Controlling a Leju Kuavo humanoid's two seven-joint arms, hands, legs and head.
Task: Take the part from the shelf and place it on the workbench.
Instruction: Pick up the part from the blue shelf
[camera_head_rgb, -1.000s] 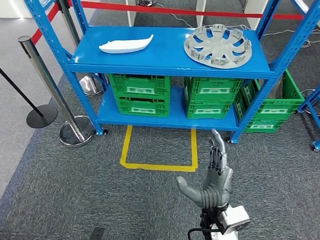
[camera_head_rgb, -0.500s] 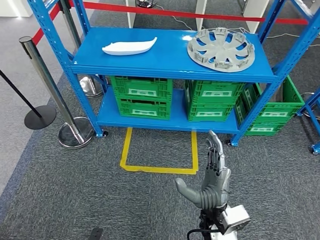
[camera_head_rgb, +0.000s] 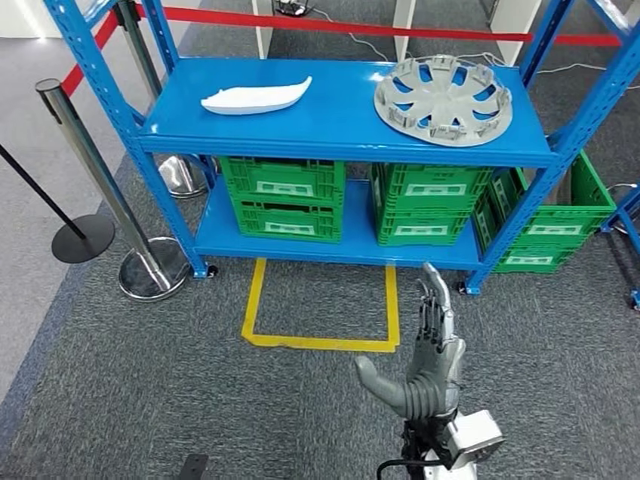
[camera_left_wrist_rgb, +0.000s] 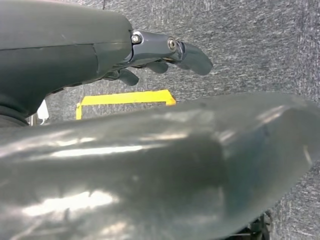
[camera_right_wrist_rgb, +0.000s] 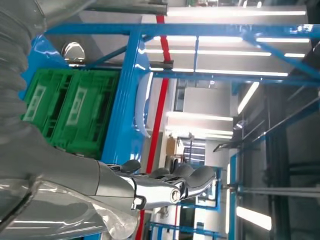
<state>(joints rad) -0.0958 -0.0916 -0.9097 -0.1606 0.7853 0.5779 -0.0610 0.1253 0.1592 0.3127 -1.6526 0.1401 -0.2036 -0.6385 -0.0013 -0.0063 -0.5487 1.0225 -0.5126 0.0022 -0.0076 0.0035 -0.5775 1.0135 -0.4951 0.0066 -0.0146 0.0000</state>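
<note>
Raising spread fingers and holding nothing, the right robot hand (camera_head_rgb: 430, 365) hangs well short of the blue shelf (camera_head_rgb: 340, 120), apparently readied for a reach. On that shelf's top level lie a white part (camera_head_rgb: 255, 97) and, well apart, a grey wheel cover (camera_head_rgb: 443, 98).

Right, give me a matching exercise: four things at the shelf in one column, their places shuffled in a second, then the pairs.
Things:
1. white part
2. wheel cover
3. green crates
4. yellow tape square

Places:
A. lower shelf
B. on the carpet in front of the rack
C. top shelf, right side
D. top shelf, left side

Pairs: 1-D, 2-C, 3-A, 4-B
</note>
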